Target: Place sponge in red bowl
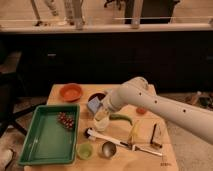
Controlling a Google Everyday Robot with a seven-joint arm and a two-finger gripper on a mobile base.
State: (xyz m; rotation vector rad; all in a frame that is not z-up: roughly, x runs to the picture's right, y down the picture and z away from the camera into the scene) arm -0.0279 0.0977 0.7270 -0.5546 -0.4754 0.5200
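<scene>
The sponge [93, 104], a small blue-grey block, sits at the tip of my gripper [99, 107], which is shut on it. It is held well above the table, in front of the dark maroon bowl [97, 95]. The red bowl [70, 91], shallow and orange-red, stands at the table's back left, to the left of the gripper and apart from it. My white arm [150, 107] reaches in from the right. A white cup [101, 121] stands just below the gripper.
A green tray [45, 142] holding grapes [65, 120] fills the left front. A green cup [85, 150], a metal scoop [109, 148], a white-handled brush [117, 142], a banana [135, 131] and a green pepper [121, 118] lie at the front.
</scene>
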